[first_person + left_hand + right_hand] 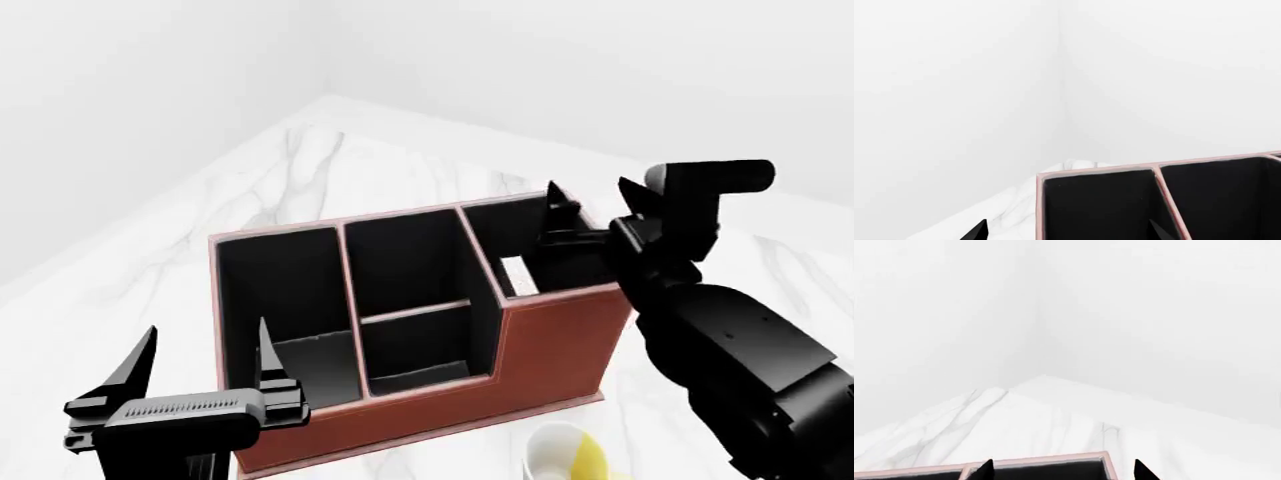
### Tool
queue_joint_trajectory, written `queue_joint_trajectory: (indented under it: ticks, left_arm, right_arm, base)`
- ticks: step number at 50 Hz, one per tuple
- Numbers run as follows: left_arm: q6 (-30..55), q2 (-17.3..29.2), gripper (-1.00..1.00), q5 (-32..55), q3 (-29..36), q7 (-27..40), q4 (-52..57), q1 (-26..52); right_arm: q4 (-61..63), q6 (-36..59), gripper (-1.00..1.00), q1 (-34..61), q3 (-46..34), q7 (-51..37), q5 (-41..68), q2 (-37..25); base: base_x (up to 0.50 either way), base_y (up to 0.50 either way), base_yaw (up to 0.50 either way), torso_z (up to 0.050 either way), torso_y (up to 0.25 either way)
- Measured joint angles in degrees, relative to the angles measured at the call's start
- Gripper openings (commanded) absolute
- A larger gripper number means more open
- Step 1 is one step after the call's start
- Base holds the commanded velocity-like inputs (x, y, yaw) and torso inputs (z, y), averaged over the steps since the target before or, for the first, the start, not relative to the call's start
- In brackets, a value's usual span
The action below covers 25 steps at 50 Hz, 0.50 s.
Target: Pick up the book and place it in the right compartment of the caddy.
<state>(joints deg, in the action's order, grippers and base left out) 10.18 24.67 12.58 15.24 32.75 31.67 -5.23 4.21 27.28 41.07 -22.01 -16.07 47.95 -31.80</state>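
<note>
The left gripper (pixel 200 375) hangs spread and empty just in front of the caddy (pixel 441 400). Beyond it, the right gripper (pixel 574 235) hovers over the right compartment (pixel 527 235), apparently spread. Below it the book (pixel 515 276) shows only white page edges, long axis seemingly upright, probably just released.
</note>
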Motion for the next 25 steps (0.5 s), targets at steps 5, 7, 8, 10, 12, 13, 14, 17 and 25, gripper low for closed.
queue_joint_trajectory:
  ticks: [5,7,8,10,12,13,14,17,25]
  left_arm:
    - [0.0,0.1,1.00,0.0,0.0,0.1,0.1,0.0]
    - [0.0,0.1,1.00,0.0,0.1,0.1,0.1,0.0]
    - [0.0,0.1,1.00,0.0,0.1,0.1,0.1,0.0]
    - [0.0,0.1,1.00,0.0,0.1,0.1,0.1,0.0]
    - [-0.1,0.2,1.00,0.0,0.1,0.1,0.2,-0.1]
    - [-0.1,0.2,1.00,0.0,0.1,0.2,0.2,-0.1]
    - [-0.1,0.2,1.00,0.0,0.1,0.2,0.2,-0.1]
    - [-0.1,0.2,1.00,0.1,0.1,0.2,0.3,-0.1]
    - [-0.6,0.4,1.00,0.5,-0.3,0.2,0.7,-0.3]
  right_arm:
    - [2.8,-2.2,1.00,-0.5,1.4,-0.6,-0.4,-0.6]
    - [4.3,-3.2,1.00,-0.7,2.0,-0.9,-0.7,-0.9]
    - [5.0,-3.6,1.00,-0.8,2.3,-1.1,-0.8,-1.1]
    - [6.5,-4.4,1.00,-0.9,2.9,-1.4,-1.0,-1.5]
    - [8.2,-5.1,1.00,-1.0,3.5,-1.9,-1.3,-1.9]
    - [9.0,-5.5,1.00,-1.1,3.7,-2.1,-1.5,-2.1]
    - [9.8,-5.8,1.00,-1.2,4.1,-2.3,-1.5,-2.3]
    - [12.3,-6.8,1.00,-1.7,5.1,-3.1,-1.8,-3.0]
    - [18.5,-9.4,1.00,-3.8,8.0,-5.2,-2.2,-5.0]
  base:
    - [0.00,0.00,0.00,0.000,0.000]
    - [0.00,0.00,0.00,0.000,0.000]
    - [0.00,0.00,0.00,0.000,0.000]
    - [0.00,0.00,0.00,0.000,0.000]
    - [0.00,0.00,0.00,0.000,0.000]
    - [0.00,0.00,0.00,0.000,0.000]
    - [0.00,0.00,0.00,0.000,0.000]
    - [0.00,0.00,0.00,0.000,0.000]
    - [0.00,0.00,0.00,0.000,0.000]
